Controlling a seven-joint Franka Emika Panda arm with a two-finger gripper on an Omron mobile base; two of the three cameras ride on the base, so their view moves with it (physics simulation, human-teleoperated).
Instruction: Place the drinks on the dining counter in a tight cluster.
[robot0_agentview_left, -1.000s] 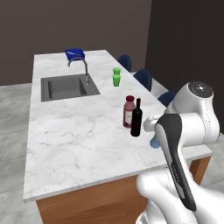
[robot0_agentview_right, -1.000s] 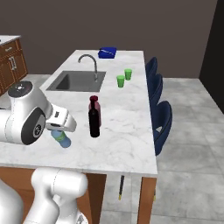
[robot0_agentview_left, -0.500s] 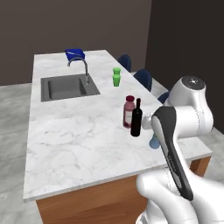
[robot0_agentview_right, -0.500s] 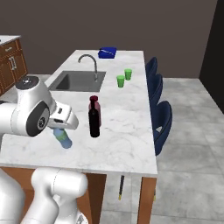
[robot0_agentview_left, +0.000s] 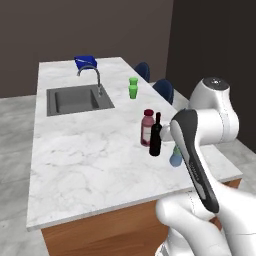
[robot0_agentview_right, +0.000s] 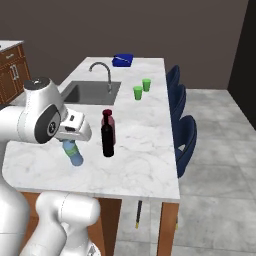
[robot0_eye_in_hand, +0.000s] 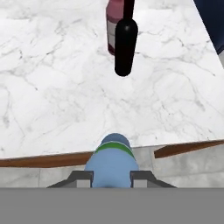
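Observation:
My gripper (robot0_eye_in_hand: 112, 177) is shut on the small blue water bottle (robot0_eye_in_hand: 112, 162) with its green band. The bottle hangs tilted below the hand (robot0_agentview_right: 68, 141), just over the near edge of the white marble dining counter (robot0_agentview_right: 142, 150). It also shows as a blue water bottle (robot0_agentview_left: 175, 157) behind my forearm. Ahead of it, the tall black wine bottle (robot0_eye_in_hand: 125, 43) and the stout dark-red juice bottle (robot0_eye_in_hand: 113, 26) stand upright side by side. The water bottle (robot0_agentview_right: 74, 153) is a short gap to the left of the wine bottle (robot0_agentview_right: 107, 139) and juice bottle (robot0_agentview_right: 109, 121).
A dark sink (robot0_agentview_left: 79, 100) with a curved faucet (robot0_agentview_left: 92, 77) lies further back in the counter. Two green cups (robot0_agentview_right: 142, 89) stand to the right of it, and a blue dish (robot0_agentview_right: 123, 60) beyond it. Blue stools (robot0_agentview_right: 184, 137) line the right side. Wooden drawers (robot0_agentview_right: 11, 70) are at far left.
My arm's upper links have swung round a little. The held water bottle has edged slightly toward the two standing bottles, which have not moved.

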